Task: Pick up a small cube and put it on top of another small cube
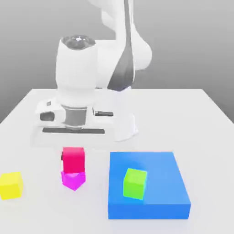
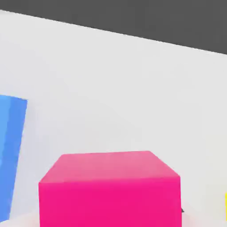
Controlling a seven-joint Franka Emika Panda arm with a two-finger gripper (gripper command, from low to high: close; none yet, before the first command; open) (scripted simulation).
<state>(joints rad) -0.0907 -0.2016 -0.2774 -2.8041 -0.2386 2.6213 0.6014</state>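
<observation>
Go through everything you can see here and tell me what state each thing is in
Small crimson-red cube: gripped, sitting above the magenta one.
Small magenta-pink cube: on the white table, under the red cube.
Small yellow cube: loose on the table.
Small green cube: resting atop the large flat blue block.
End effector: shut on the red cube.

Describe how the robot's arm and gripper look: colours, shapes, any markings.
The arm is glossy white, built of rounded, bulging segments with a dark grey wedge-shaped panel at one joint. The wrist is a fat white cylinder with a greyish domed cap, narrowing to a grey metallic collar. Under it the gripper has a flat, wide white body with dark slots. No markings or cables are visible.
</observation>
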